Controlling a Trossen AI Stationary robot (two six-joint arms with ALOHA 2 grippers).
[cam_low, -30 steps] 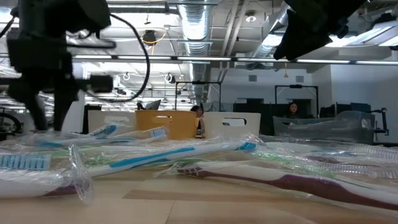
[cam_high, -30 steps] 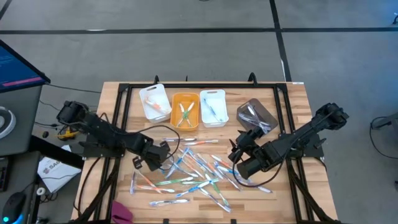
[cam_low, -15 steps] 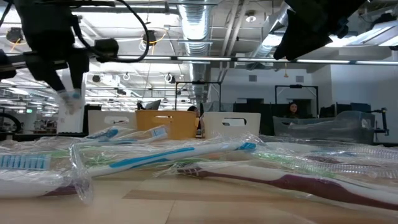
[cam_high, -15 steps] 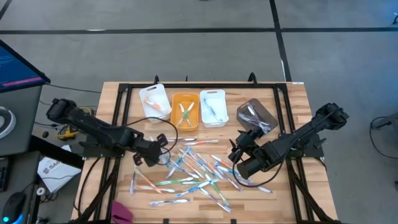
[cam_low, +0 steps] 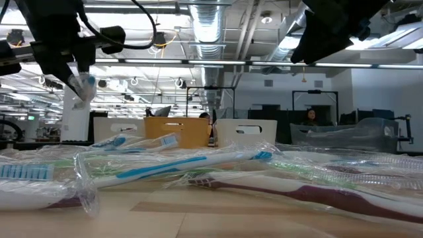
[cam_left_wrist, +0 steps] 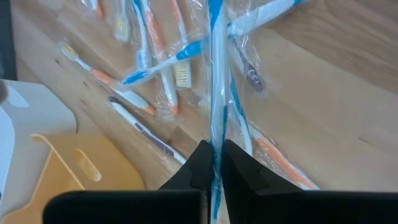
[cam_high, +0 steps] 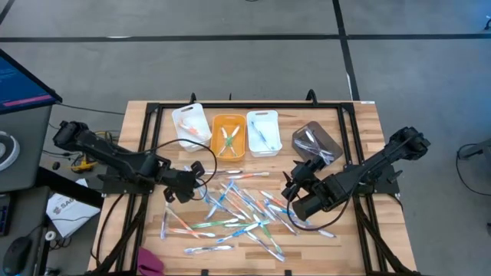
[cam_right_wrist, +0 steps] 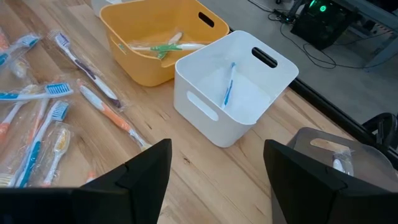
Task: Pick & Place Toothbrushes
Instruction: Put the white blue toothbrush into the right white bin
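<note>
High view, left to right: left gripper (cam_high: 186, 186) at about nine o'clock of the table (cam_high: 360, 115), fingers clenched on a blue-and-white wrapped toothbrush (cam_left_wrist: 217, 93) and carrying it clear of the wood, as seen in the left wrist view where the brush runs straight out from between the pinched jaws. Below and toward centre, the scattered pile of toothbrushes (cam_high: 238, 211), blue, white, green and orange-pink, mostly in clear wrappers, overlapping one another. At twelve o'clock, a row of bins: white bin (cam_high: 190, 125), orange bin (cam_high: 227, 136), second white bin (cam_high: 263, 133), then a grey bin (cam_high: 317, 143) toward one o'clock, each already holding at least one brush. At about three o'clock, right gripper (cam_high: 294, 186), fingers spread and grasping nothing, hovering near the pile's edge and facing the bins. Step in hand, by judgement: pick done, transport to a bin about to start. Next move likely calls for swinging toward twelve o'clock and matching colour to bin; blue brush lies in the second white bin in the right wrist view, so probably that one. In the way: the orange bin's near wall, a black cable (cam_high: 201, 161) looping beside the left wrist, and the trailing wrapper, liable to snag neighbouring brushes.
</note>
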